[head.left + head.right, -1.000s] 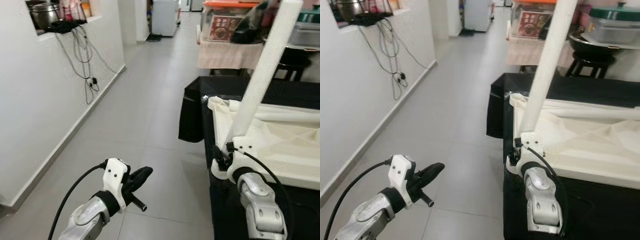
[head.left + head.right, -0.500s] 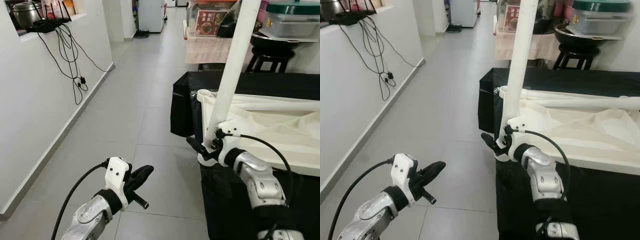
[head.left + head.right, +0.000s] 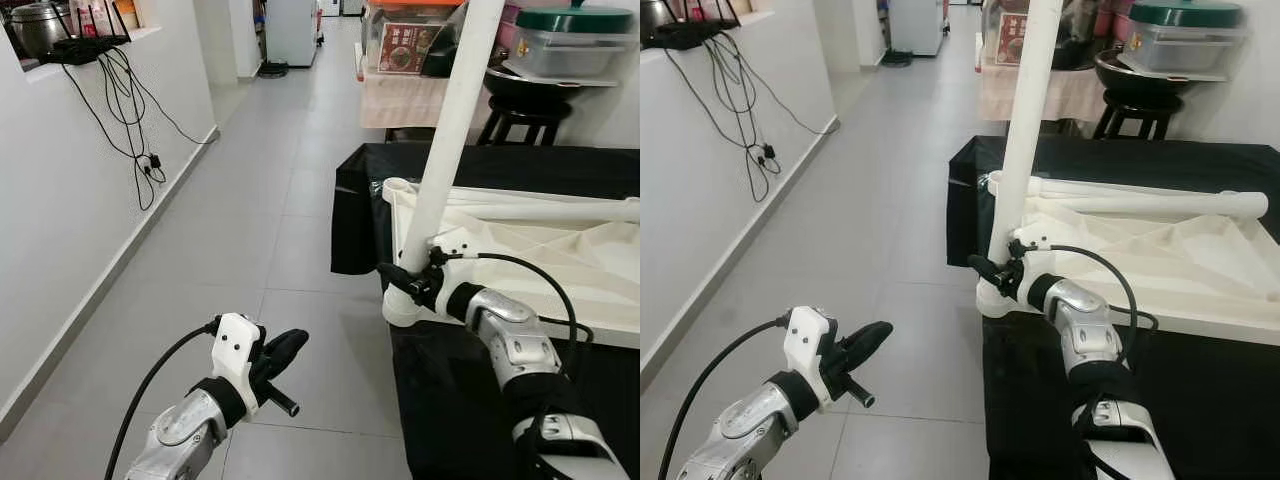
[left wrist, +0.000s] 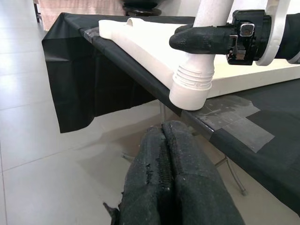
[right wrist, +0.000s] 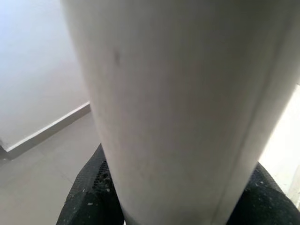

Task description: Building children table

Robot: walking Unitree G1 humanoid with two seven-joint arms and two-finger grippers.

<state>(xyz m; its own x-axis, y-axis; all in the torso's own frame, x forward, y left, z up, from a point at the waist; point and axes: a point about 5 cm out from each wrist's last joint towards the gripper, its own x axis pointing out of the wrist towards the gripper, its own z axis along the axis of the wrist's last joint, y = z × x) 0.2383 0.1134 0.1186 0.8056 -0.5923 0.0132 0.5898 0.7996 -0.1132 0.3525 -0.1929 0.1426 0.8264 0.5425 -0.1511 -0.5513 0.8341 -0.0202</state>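
I get bright, even indoor light in both eye views, sharp, with soft sheen on the floor tiles and faint shadows. My left wrist view is crisp. The right wrist view is blurred, the leg too close to focus.

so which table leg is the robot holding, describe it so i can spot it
Find the black-covered bench on the right, with the white upturned tabletop lying on it. At its near-left corner, one white leg rises slanted, gripped near its base by the right tool; the other leg lies flat.
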